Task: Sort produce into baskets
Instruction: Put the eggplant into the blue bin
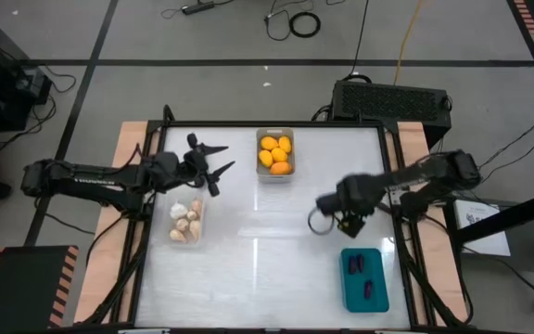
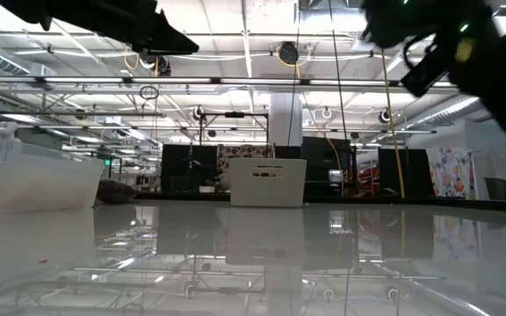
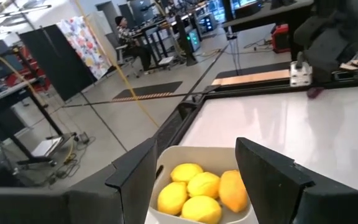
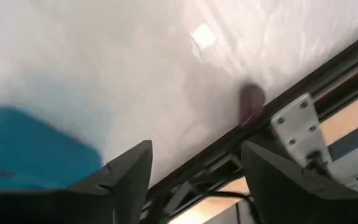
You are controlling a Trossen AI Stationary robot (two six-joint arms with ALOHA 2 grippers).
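Sorting nearly done | right tool (image 1: 343, 223) open, empty, above tabletop (image 1: 276, 250) beside teal basket (image 1: 364, 279); purple piece (image 4: 251, 98) loose at right edge | left tool (image 1: 219, 160) open, empty | next: fetch it

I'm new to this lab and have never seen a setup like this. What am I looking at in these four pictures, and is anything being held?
It is a robot with two dark arms at a white table, each ending in a two-finger claw. One picture looks straight down, one looks level across the tabletop, and two come from cameras on the wrists. From above, the left gripper hangs near the grey basket of yellow-orange fruits; its wrist camera looks into that basket. The clear basket holds pale bulbs. The right gripper hangs over the tabletop beside the teal basket, which holds dark purple pieces. Both claws are open and empty. One small purple piece lies at the table's edge.
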